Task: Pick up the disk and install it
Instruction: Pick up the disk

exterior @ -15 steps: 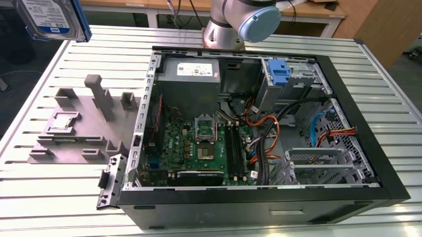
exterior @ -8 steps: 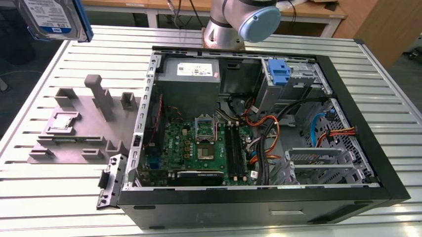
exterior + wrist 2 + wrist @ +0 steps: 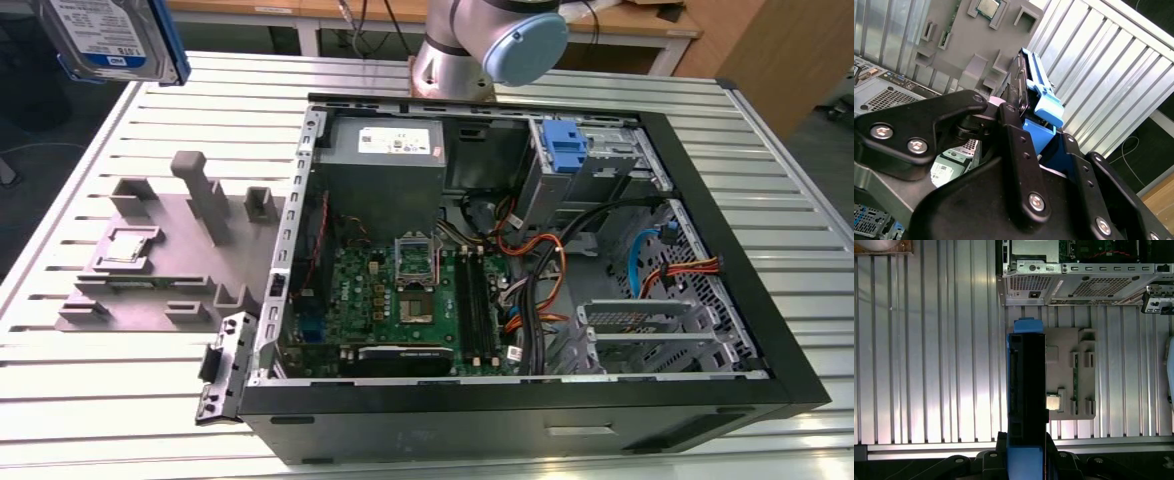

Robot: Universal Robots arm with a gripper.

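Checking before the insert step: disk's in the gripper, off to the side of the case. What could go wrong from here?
The silver-grey hard disk with blue plastic rails sticks far out past the black gripper, so it may pivot or slip. Loose orange and black cables inside the open black computer case could snag it.

a flat silver-grey metal disk (image 3: 114, 38) with a white-and-blue label and blue plastic rails hangs at the exterior view's upper left corner (its top cut by the edge), well apart from the open black computer case (image 3: 467, 425) lying on the ribbed aluminium table (image 3: 107, 400). inside the case sit a green motherboard (image 3: 400, 300), a grey power-supply box (image 3: 384, 150) and an upright blue plastic bracket (image 3: 567, 150). a grey moulded fixture plate (image 3: 160, 270) lies just beside the case, on the exterior view's left.
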